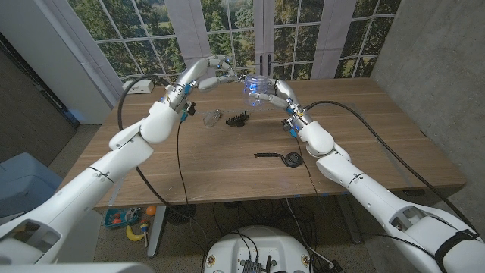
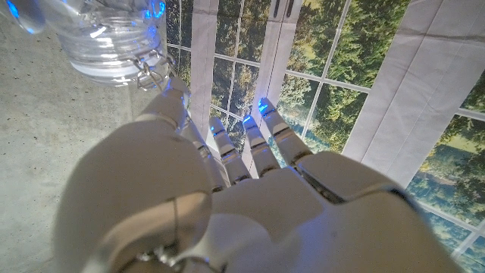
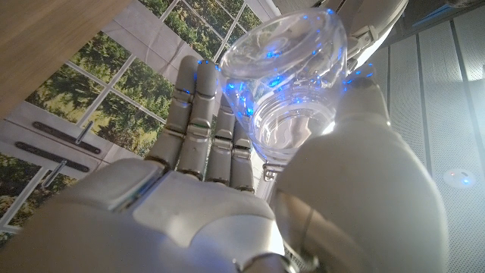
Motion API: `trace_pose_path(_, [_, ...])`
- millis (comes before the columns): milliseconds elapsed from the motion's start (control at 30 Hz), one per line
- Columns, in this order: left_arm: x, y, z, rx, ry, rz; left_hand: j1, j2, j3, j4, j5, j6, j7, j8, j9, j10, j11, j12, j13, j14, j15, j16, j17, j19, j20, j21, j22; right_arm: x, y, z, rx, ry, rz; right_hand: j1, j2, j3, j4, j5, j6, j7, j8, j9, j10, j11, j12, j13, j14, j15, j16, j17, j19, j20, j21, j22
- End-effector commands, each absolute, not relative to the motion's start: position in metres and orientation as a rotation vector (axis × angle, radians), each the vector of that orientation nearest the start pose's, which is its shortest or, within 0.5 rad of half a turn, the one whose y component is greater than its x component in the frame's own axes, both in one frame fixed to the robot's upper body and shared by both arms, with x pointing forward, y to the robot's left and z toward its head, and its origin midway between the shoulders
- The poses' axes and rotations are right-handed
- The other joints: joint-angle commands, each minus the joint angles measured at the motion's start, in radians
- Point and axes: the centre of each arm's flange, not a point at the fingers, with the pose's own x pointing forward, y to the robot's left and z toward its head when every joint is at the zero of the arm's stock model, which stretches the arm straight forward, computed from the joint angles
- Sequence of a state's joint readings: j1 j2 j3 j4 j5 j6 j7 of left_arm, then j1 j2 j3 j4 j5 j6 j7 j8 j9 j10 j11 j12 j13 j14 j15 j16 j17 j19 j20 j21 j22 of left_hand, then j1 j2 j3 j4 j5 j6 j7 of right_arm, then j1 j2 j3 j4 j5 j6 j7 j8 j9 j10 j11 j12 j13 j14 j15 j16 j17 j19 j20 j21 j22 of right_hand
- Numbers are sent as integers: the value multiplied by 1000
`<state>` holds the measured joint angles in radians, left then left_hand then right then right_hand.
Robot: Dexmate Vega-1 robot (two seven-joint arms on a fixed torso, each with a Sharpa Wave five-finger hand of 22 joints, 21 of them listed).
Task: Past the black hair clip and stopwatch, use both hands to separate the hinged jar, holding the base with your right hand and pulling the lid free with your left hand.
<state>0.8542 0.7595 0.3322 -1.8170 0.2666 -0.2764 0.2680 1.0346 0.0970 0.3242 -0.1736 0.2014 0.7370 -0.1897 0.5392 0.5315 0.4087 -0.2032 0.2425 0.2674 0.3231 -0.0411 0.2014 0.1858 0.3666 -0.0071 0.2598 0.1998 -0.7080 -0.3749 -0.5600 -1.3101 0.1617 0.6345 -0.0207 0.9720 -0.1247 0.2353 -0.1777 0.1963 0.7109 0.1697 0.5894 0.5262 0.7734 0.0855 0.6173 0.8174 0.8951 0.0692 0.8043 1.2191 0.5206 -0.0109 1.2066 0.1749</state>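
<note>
jar base point(image 1: 255, 89): you've got it up in the air at the far middle of the table point(image 1: 364, 144), past the clip and stopwatch. It's clear glass, so I'd bet hard, slick and breakable if it drops. Hold it around the body, not the rim.
right hand point(image 1: 279, 95): your fingers are wrapped round the jar base, thumb on one side and the rest behind it. The right wrist view shows the glass wedged between them.
left hand point(image 1: 206, 74): it's raised just left of the jar, fingers bent in toward the thumb, the jar's wire hinge pinched at the tips.
lid point(image 1: 213, 118): it's on the jar; that clear rounded piece lying on the table near the left arm looks like another glass thing, though it's too small to be sure.
wire hinge point(image 2: 150, 67): thin metal bail hanging off the jar neck, between your left fingertips. Springy and snaggy, I'd guess.
black hair clip point(image 1: 238, 119): lies just right of that clear piece.
stopwatch point(image 1: 289, 159): nearer you, cord trailing left.
</note>
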Motion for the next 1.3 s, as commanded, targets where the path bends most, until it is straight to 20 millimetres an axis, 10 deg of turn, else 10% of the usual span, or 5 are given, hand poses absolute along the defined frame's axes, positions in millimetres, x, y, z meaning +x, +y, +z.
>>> trace_pose_path(33, [509,238,124,1109,-1150,49,-40,-124,-72,18,-19,-502,39,-299,-168,-225,45,-54,-31,-96,-112,-15,0,-37,23,-21,-5,593,-132,46,-295,-1092,423,241,253,137,31,7,154,-150,5,12,179,-177,-3,83,176,-291,1,2,-42,-178,3,2])
trace_pose_path(233, [509,238,126,1198,-1077,-2,-213,-230,-173,62,42,-952,175,-371,-331,-528,231,-57,-64,-319,48,-26,-1,-167,116,-63,-9,592,-134,50,-263,-1111,423,241,254,137,31,6,160,-147,1,8,180,-174,-3,86,176,-291,1,2,-44,-176,3,1])
trace_pose_path(433, [511,240,126,1169,-1082,-15,-256,-241,-252,88,139,-1173,210,-371,-346,-686,328,-63,-67,-428,112,-26,3,-258,153,-70,-8,591,-134,51,-256,-1116,425,242,254,137,30,6,159,-147,-2,10,185,-175,-7,82,177,-291,2,2,-46,-176,2,1])
trace_pose_path(900, [515,245,122,1069,-1091,-87,-316,-232,-301,124,175,-1178,140,-353,-347,-742,313,-56,-71,-507,110,-24,3,-328,140,-74,-10,592,-135,49,-281,-1143,390,244,252,137,28,3,173,-152,-9,2,196,-177,-17,67,182,-291,4,2,-45,-168,4,1])
trace_pose_path(1300, [539,258,105,628,-1077,-297,-637,-27,-341,313,67,-948,4,-317,-358,-685,154,-40,-91,-536,49,-13,-5,-453,104,-63,-14,593,-132,38,-412,-1157,263,220,245,129,37,-4,185,-183,-23,-16,218,-210,-32,46,156,-287,-15,-4,-25,-113,28,5])
